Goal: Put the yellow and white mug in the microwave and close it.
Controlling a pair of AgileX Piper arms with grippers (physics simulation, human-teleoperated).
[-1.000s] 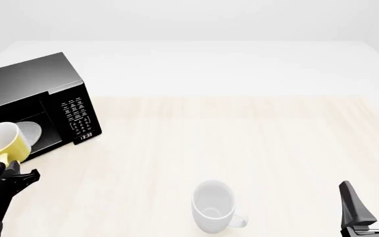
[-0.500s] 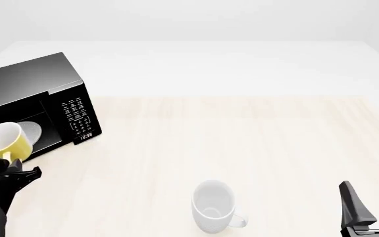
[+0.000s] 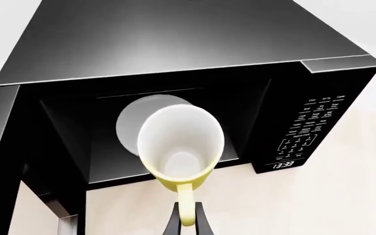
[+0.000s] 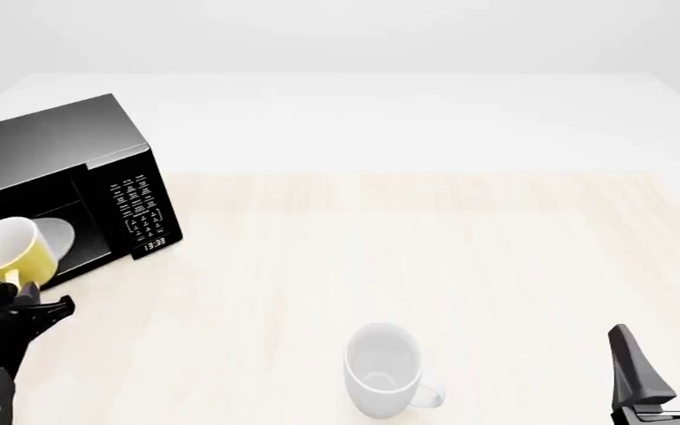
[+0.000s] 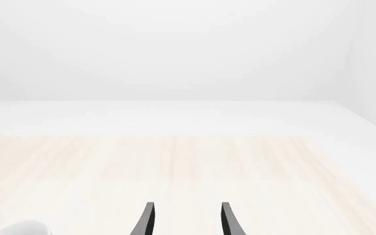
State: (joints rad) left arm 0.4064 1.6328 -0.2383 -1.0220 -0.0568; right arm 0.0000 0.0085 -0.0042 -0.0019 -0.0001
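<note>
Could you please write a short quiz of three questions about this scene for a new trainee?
1. True or false: the microwave door is open.
2. By which part does the left pincer hold the yellow mug?
3. The white mug stands: A) inside the microwave, B) on the table, C) in the right pincer.

Key: 1 true; 2 the handle; 3 B.

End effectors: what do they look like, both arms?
Both are plain black. The right end effector has two thin, flat, blade-like fingers tapering to points, on a black base. The left end effector shows the same slim dark fingers. No cables, markings or covers show.
</note>
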